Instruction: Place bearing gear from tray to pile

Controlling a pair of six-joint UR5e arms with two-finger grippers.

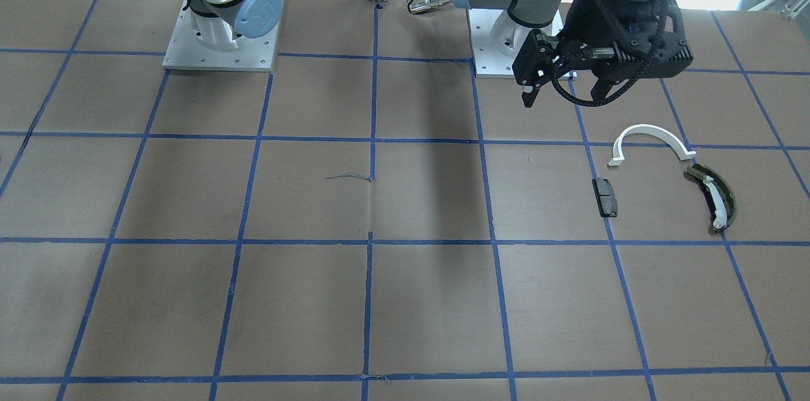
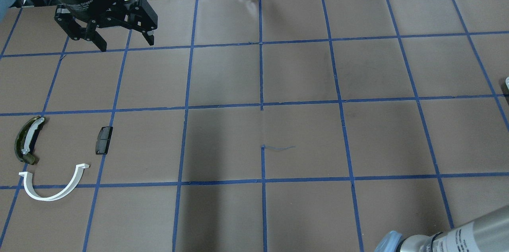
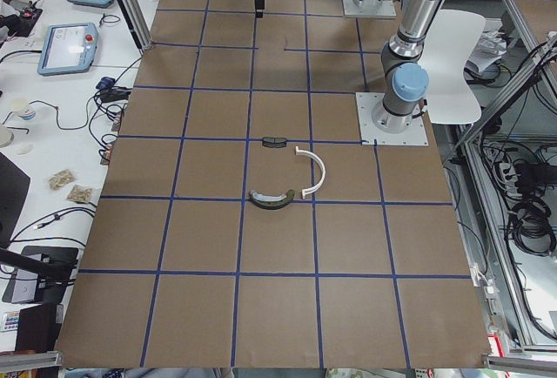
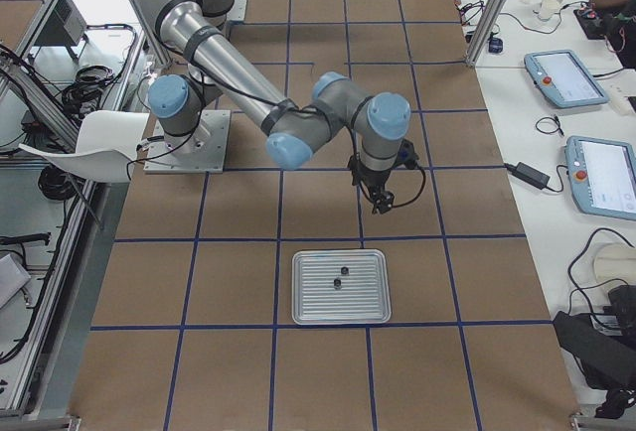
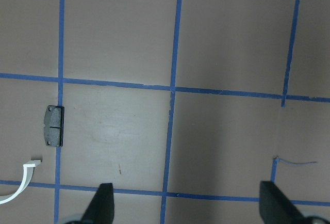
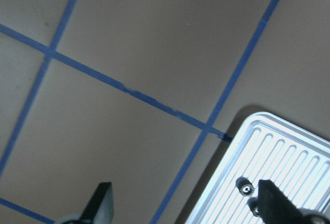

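Observation:
The silver ribbed tray (image 4: 310, 304) holds two small dark bearing gears (image 4: 342, 271). In the right wrist view the tray's corner (image 6: 296, 149) and a gear (image 6: 244, 187) show at the lower right. My right gripper (image 6: 185, 206) is open and empty, hovering above the table just beside the tray (image 4: 378, 198). The pile lies at the table's other end: a white half-ring (image 2: 39, 197), an olive-green curved piece (image 2: 26, 138) and a dark flat block (image 2: 103, 140). My left gripper (image 2: 126, 43) is open and empty, raised beyond the pile.
The brown table is marked with a blue tape grid (image 2: 261, 105). The arm bases (image 1: 220, 40) are bolted at the robot's edge. Cables and tablets (image 3: 65, 47) lie on the side bench. A white chair (image 4: 104, 143) stands behind the robot.

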